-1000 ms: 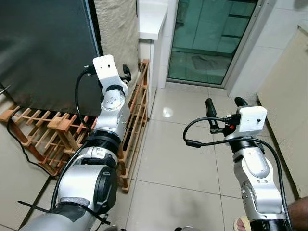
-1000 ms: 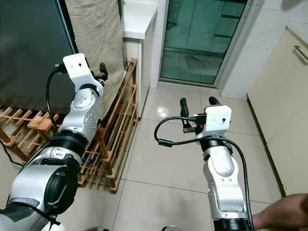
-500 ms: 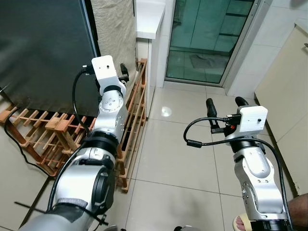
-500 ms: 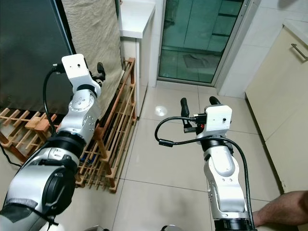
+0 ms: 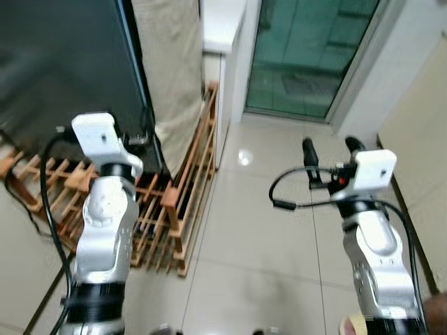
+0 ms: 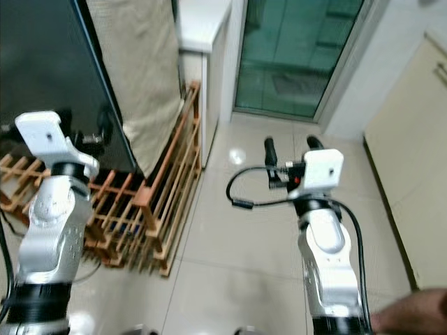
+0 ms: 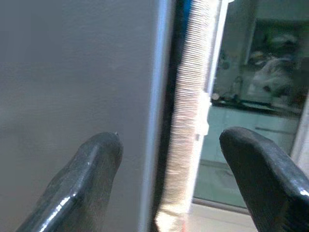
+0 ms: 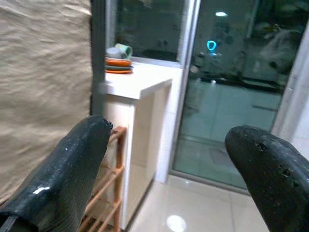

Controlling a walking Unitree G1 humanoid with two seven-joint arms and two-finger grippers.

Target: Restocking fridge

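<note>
Facing dark fridge [image 5: 63, 70] at left — left tool [image 7: 169, 188] raised at its door edge, fingers apart, empty. Right tool [image 5: 328, 148] hung over floor tiles [image 5: 244, 237], fingers apart, empty — wooden rack [image 5: 174, 202] beside fridge.

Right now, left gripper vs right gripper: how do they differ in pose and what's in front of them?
The left gripper is raised at the dark fridge door's edge, beside the beige cloth; the right gripper hangs over bare floor tiles. The left gripper faces the door panel up close; the right gripper faces the white counter and glass door farther off. Both have open fingers, holding nothing.
</note>
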